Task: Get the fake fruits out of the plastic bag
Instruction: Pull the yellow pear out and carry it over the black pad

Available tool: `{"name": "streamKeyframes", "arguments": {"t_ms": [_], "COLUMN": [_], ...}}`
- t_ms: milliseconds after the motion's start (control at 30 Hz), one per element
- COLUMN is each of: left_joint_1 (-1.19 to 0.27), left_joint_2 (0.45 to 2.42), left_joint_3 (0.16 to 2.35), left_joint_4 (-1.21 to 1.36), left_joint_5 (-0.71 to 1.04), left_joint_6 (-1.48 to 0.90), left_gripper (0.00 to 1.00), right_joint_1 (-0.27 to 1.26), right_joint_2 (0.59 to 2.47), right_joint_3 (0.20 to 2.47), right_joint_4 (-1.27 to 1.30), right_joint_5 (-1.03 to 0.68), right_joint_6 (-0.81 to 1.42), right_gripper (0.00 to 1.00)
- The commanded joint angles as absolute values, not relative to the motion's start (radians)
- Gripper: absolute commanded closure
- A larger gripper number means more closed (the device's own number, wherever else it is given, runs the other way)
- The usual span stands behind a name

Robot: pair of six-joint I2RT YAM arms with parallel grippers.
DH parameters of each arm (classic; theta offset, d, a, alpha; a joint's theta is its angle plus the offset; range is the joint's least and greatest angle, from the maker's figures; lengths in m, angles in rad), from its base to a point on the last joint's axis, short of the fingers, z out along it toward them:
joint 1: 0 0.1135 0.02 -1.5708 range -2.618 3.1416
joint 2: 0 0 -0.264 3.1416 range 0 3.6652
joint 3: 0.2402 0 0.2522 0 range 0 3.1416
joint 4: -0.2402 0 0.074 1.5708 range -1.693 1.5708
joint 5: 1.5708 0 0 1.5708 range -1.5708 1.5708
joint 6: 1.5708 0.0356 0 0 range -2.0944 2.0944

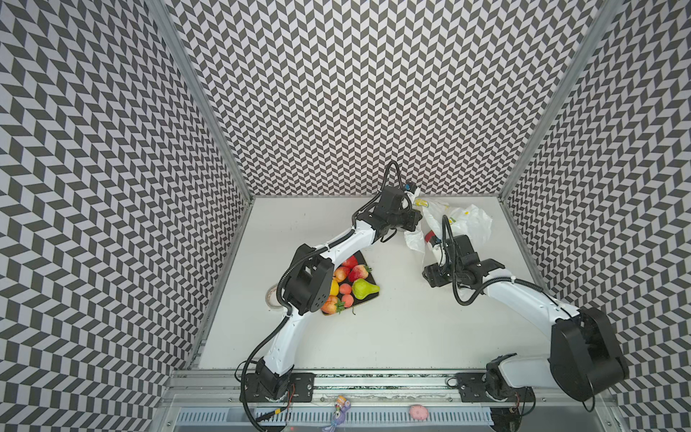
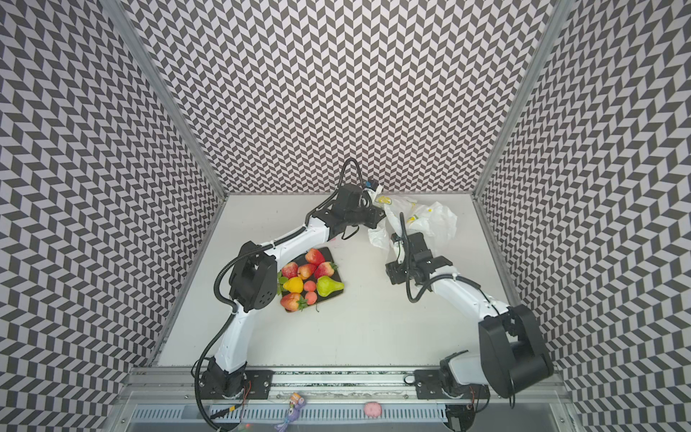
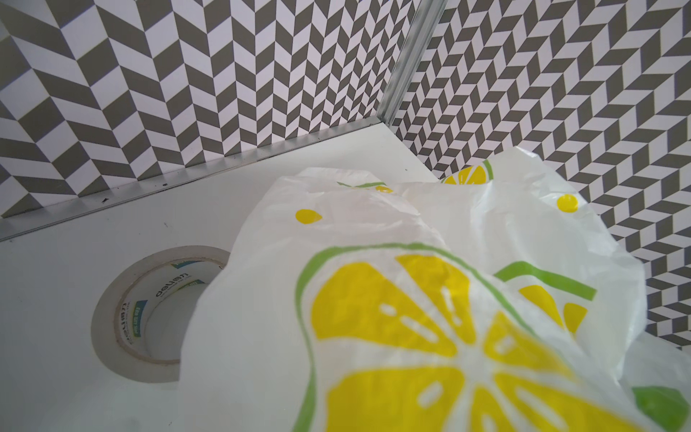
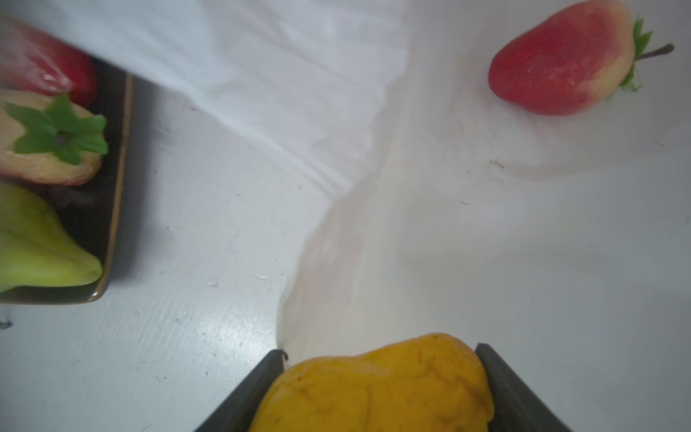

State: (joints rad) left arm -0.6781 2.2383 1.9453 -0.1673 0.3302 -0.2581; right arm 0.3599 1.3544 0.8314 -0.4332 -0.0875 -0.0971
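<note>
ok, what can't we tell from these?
Bag interior: both top views, crumpled plastic hides it.
Left gripper fingers: left wrist view, bag covers them.
Yellow fruit: right wrist view, frame edge cuts it.
Plate: a top view, left arm hides part.

The tray (image 2: 331, 256) of fruits (image 2: 329, 286) lies in the tabletop's (image 2: 374, 336) left half, with a tape roll (image 1: 272, 299) between it and the left edge. The bag (image 2: 437, 220) lies toward the back right corner, hiding part of a second tape roll (image 3: 142, 310) by the back edge. By the bag lies a strawberry (image 4: 561, 60); the right gripper (image 4: 379, 349) holds a yellow fruit (image 4: 377, 389).
</note>
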Motion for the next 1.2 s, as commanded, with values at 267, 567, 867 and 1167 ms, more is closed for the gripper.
{"name": "streamKeyframes", "arguments": {"t_ms": [267, 567, 867, 1167], "left_joint_1": [-0.669, -0.683, -0.674, -0.583], "left_joint_2": [2.310, 2.133, 1.953, 1.660], "left_joint_3": [1.974, 1.700, 1.571, 1.323], "left_joint_4": [-0.190, -0.057, -0.028, -0.004], "left_joint_5": [0.356, 0.354, 0.318, 0.274], "left_joint_6": [-0.242, -0.284, -0.269, -0.322], "left_gripper": [1.00, 0.78, 0.29, 0.18], "right_joint_1": [0.379, 0.379, 0.393, 0.627], "right_joint_2": [1.161, 1.032, 1.006, 1.115], "right_joint_3": [0.853, 0.902, 0.986, 1.048], "right_joint_4": [-0.492, -0.468, -0.511, -0.434], "right_joint_5": [-0.320, -0.332, -0.374, -0.254], "right_joint_6": [-0.316, -0.295, -0.267, -0.311], "right_gripper": [0.33, 0.33, 0.34, 0.35]}}
